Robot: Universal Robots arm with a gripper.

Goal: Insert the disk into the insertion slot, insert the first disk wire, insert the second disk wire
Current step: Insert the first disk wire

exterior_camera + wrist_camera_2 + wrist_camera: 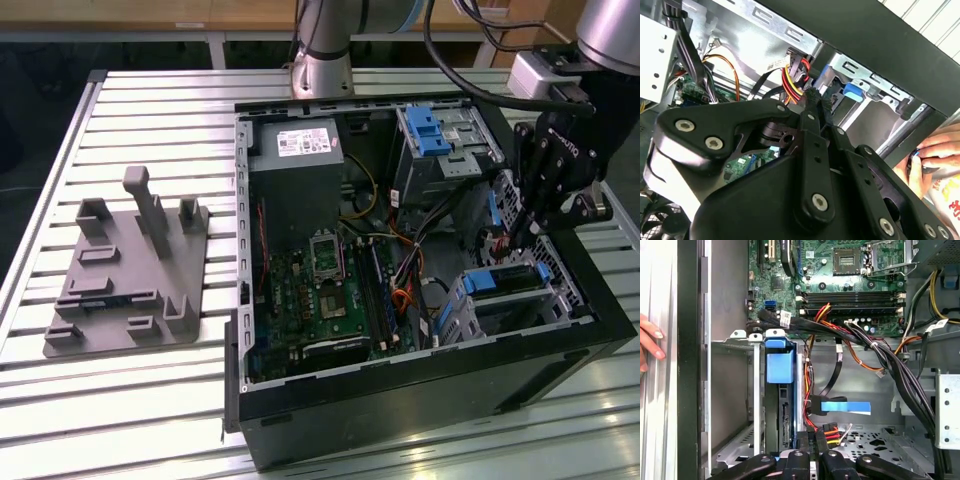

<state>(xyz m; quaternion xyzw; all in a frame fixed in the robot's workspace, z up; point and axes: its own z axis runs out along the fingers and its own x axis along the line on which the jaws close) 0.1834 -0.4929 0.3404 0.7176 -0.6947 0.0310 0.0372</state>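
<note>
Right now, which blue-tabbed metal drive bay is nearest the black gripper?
The grey perforated bay holding the blue-framed disk, beside the gripper; the taller silver cage stands farther.

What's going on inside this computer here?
A robot arm's gripper is down inside an open computer case. The disk already sits in its slot, and the gripper seems to pinch a wire beside it. A person's hand rests outside the case.

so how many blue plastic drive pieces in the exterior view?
2: ribbed blue tab on the tall cage; blue disk carrier beside the gripper. Others may be hidden.
</note>
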